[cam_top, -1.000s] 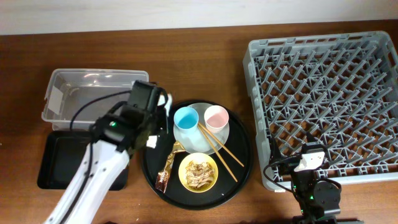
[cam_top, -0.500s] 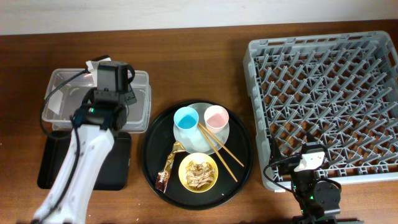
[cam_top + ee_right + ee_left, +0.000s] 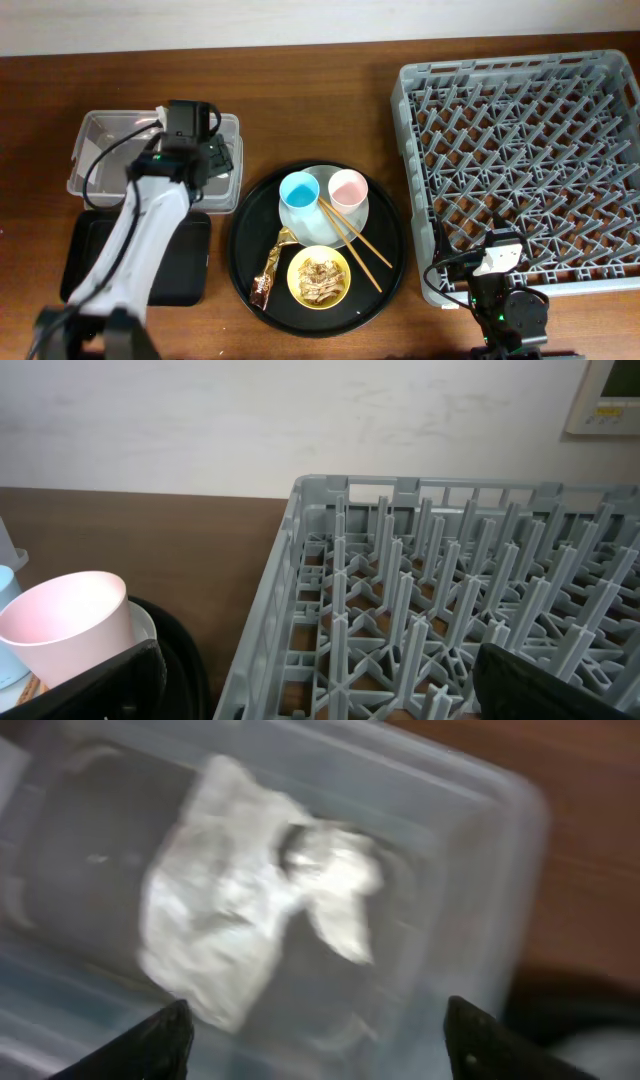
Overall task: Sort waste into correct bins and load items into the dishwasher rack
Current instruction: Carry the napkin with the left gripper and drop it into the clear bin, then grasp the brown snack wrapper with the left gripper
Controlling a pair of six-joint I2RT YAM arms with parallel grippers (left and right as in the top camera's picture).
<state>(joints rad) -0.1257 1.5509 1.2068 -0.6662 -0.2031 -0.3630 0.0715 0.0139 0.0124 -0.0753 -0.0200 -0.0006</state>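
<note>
Crumpled paper napkin [image 3: 250, 890] in clear tub [image 3: 478, 805]

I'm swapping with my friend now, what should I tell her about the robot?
Left gripper open above the clear tub; the napkin lies inside.
Right gripper open, beside the empty rack.
On the round tray: blue cup and pink cup on the plate, chopsticks across its rim, scraps in the yellow bowl, wrapper beside it.
Done: napkin binned. Left: wrapper, scraps, then all dishes into the rack.
</note>
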